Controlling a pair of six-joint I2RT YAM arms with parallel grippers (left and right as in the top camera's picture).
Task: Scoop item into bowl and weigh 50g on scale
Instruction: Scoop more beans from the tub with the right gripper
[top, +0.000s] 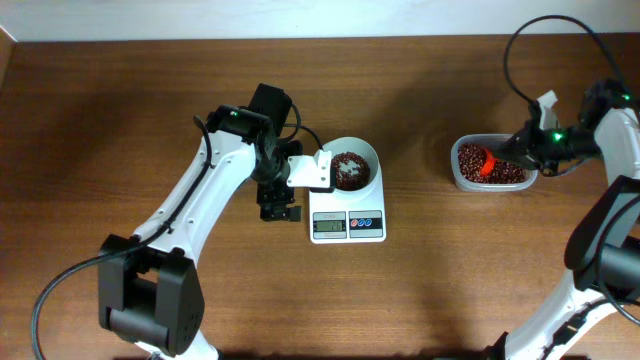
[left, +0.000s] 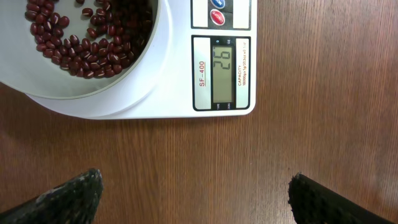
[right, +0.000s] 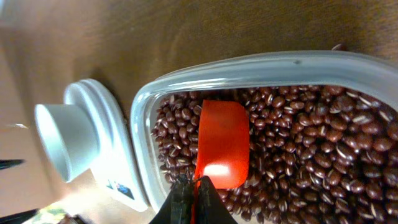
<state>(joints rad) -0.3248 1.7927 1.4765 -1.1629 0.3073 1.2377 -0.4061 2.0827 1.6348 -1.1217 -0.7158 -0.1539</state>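
brown wooden table. i see the white bowl sitting on the scale, beans inside it, display reading 26. my left gripper hangs beside the scale's front, jaws wide apart. my right gripper is clamped on the orange scoop, which lies in the bean-filled tub.
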